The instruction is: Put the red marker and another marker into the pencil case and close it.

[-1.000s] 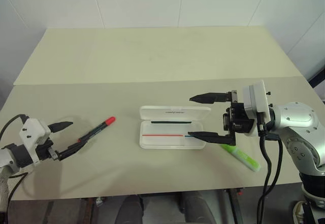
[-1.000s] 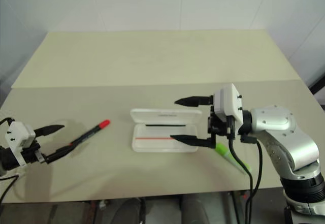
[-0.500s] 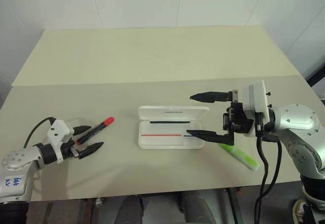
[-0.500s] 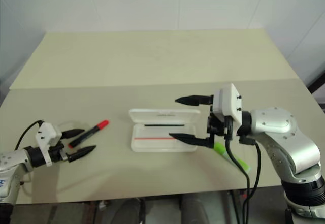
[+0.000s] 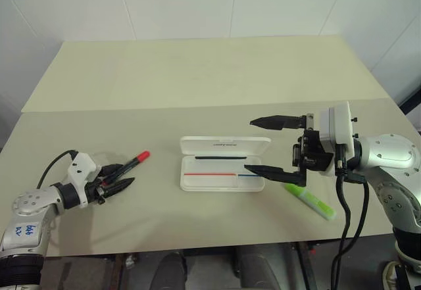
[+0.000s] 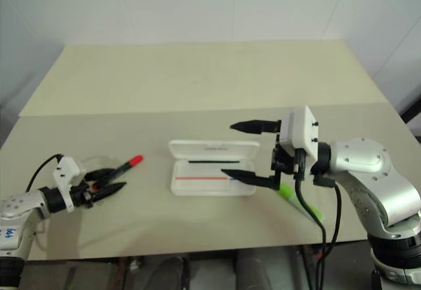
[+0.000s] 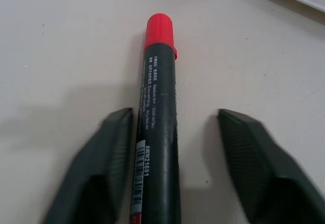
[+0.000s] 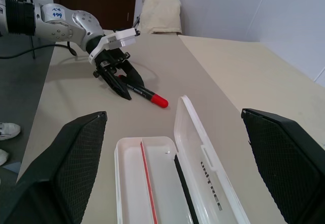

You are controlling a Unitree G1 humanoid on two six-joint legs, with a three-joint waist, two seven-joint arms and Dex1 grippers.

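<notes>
Black fingers of the left gripper (image 7: 170, 178) straddle the dark barrel of the red marker (image 7: 157, 127): one finger touches it, the other stands just clear, so no pinch. Left arm lies low over the table (image 5: 197, 73), pointing toward the pencil case (image 5: 223, 171). Marker lies flat, red cap toward the case. Right gripper (image 5: 271, 145) hangs spread wide over the open case's right end, forearm level. Green highlighter (image 5: 310, 201) lies on the table right of the case.
</notes>
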